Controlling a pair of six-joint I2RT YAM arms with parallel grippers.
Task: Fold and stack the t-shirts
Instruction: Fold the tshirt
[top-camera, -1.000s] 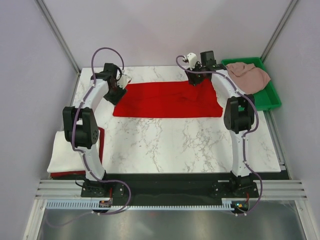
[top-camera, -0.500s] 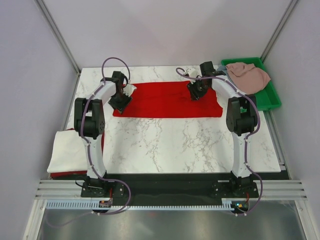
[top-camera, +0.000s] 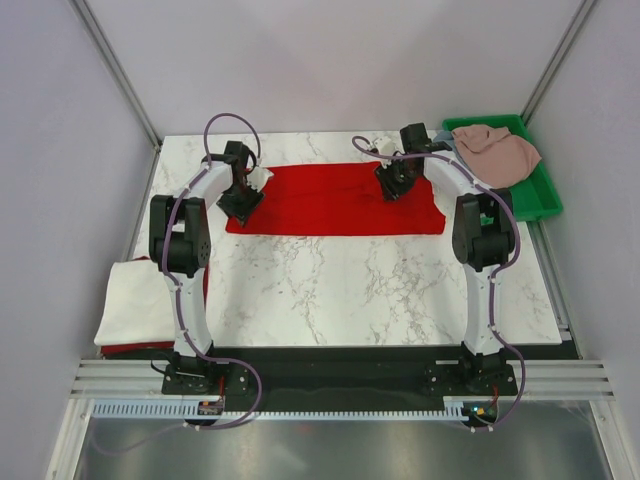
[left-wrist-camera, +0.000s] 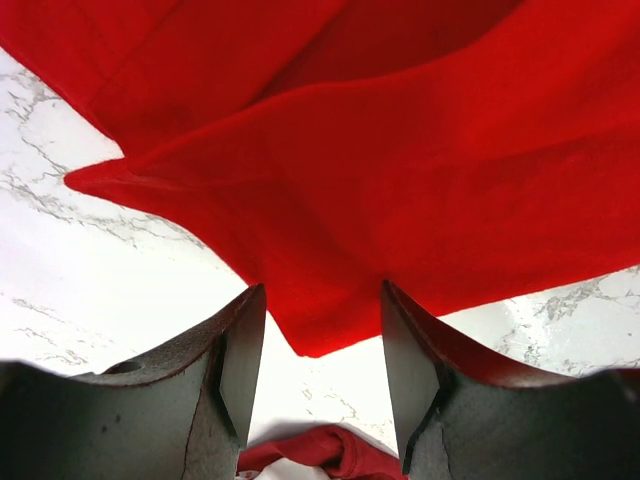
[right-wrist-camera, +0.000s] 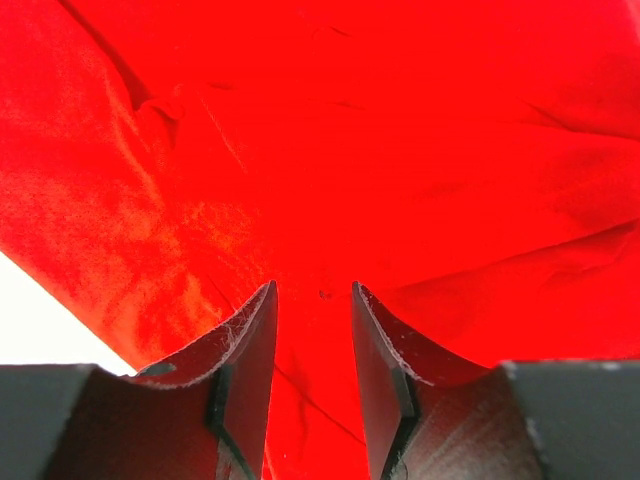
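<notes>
Red shirt (top-camera: 335, 200) lies in a long folded strip across the far half of the table (top-camera: 350, 290), long axis left to right, creases showing.
Left end effector (top-camera: 240, 205) is low over the strip's left end. Left wrist view: one red corner (left-wrist-camera: 310, 325) points into the gap between the fingers (left-wrist-camera: 240, 350). The jaws stand apart, white table visible between them below the corner, and neither pad is seen pressing cloth.
Right end effector (top-camera: 390, 185) is low on the strip right of centre, towards the far edge. Right wrist view: end effector (right-wrist-camera: 312, 290) has a narrow gap filled with red cloth. Cannot tell whether it pinches the cloth or only sits over it.
Pink shirt (top-camera: 495, 150) is bunched in the green tray (top-camera: 540, 200) at the far right corner.
White shirt (top-camera: 135, 305) is folded at the near left edge, over something red that shows at its margins.
</notes>
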